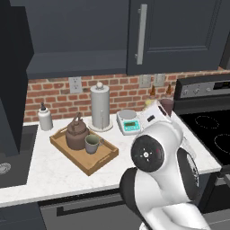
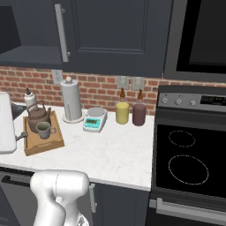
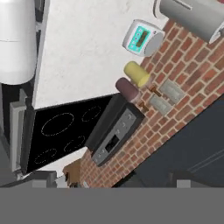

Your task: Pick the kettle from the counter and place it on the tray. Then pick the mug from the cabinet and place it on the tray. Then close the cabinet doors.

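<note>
The desk (image 2: 123, 154) lies bare from the tray (image 2: 56, 140) across to the stove (image 2: 190, 163), a wide lane along its front edge. Along the brick wall the way is crowded: a white bottle (image 1: 44, 117), the paper towel roll (image 2: 71, 100), a kitchen scale (image 2: 95, 119), a yellow canister (image 2: 122, 112) and a maroon canister (image 2: 139, 114) stand in a row. On the tray the kettle (image 1: 77, 133) and mug (image 1: 92, 143) sit close together, with bare tray floor toward its near right end

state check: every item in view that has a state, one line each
kettle: upright on the tray, lid on
mug: upright on the tray, beside the kettle
left cabinet door: open
right cabinet door: shut
scale: display lit
gripper: open, empty
</note>
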You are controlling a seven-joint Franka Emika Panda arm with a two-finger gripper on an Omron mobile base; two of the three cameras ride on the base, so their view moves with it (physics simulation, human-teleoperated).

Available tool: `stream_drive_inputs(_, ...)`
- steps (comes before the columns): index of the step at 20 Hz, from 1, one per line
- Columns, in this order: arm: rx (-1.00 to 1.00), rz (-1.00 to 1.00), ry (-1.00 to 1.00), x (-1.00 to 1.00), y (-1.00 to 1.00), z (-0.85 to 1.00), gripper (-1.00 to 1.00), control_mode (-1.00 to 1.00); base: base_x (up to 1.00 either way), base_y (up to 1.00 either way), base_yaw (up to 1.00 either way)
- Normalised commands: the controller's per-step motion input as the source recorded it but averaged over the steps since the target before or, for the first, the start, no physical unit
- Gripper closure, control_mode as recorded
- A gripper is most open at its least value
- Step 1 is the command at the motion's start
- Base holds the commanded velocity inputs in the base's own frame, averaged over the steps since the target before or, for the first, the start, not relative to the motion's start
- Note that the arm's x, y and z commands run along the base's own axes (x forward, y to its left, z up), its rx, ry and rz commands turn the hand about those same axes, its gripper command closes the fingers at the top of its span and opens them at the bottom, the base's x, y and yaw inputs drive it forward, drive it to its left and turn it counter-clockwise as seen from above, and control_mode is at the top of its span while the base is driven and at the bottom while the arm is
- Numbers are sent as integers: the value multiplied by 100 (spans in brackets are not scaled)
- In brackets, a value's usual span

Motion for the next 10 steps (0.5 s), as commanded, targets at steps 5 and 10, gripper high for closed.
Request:
stream_drive_inputs(5, -30, -2, 0, -2, 24, 0, -100, -100, 0, 0, 0)
stream_drive_inputs(10, -21, -6, 1, -1, 12, -2, -100, -100, 0, 0, 0)
